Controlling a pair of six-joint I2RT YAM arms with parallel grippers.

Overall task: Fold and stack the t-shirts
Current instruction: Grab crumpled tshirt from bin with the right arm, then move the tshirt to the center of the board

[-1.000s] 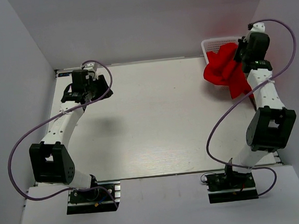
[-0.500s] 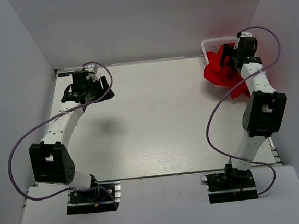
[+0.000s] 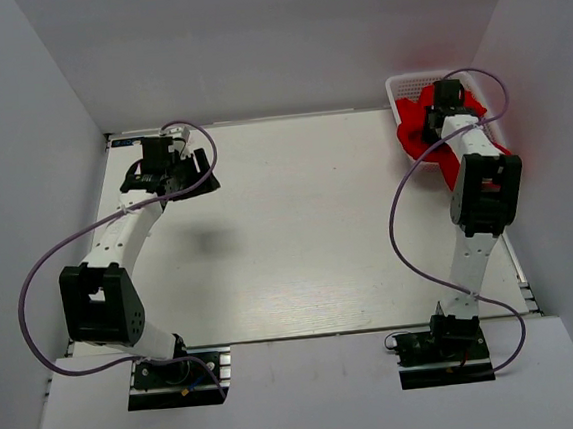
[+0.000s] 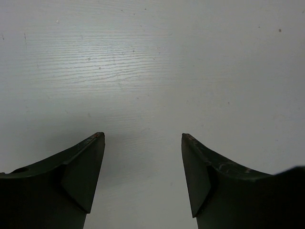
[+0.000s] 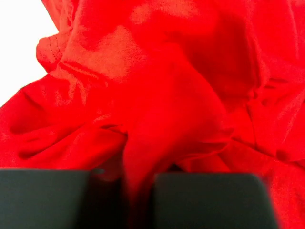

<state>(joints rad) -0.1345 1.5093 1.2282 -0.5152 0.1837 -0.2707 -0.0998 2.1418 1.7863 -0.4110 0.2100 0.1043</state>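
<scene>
The red t-shirts (image 3: 416, 135) lie as one crumpled heap in the white mesh basket (image 3: 405, 82) at the far right corner of the surface (image 3: 307, 223), some cloth spilling over its rim. None is spread out, folded or stacked, so we judge the task to be at its very start: one shirt has to come out of the heap first.

That explains the reach of the right arm. It is stretched to the far edge, with the right tool (image 5: 128, 171) pushed down into the pile. In the right wrist view its fingers (image 5: 47, 200) stand narrow, and a ridge of red cloth runs down into the gap between them, so we read it as pinching a fold. We cannot tell whether that fold belongs to one shirt or to several.

The left tool (image 4: 143, 136) hovers over bare surface at the far left, well apart from the basket. Its jaws are wide and hold nothing. We take it to be waiting where a shirt could be laid flat, ready to take a second corner.

The middle of the surface is where we would expect the spreading and folding to happen. The main risk we see is that a tangled second shirt comes out with the first.
</scene>
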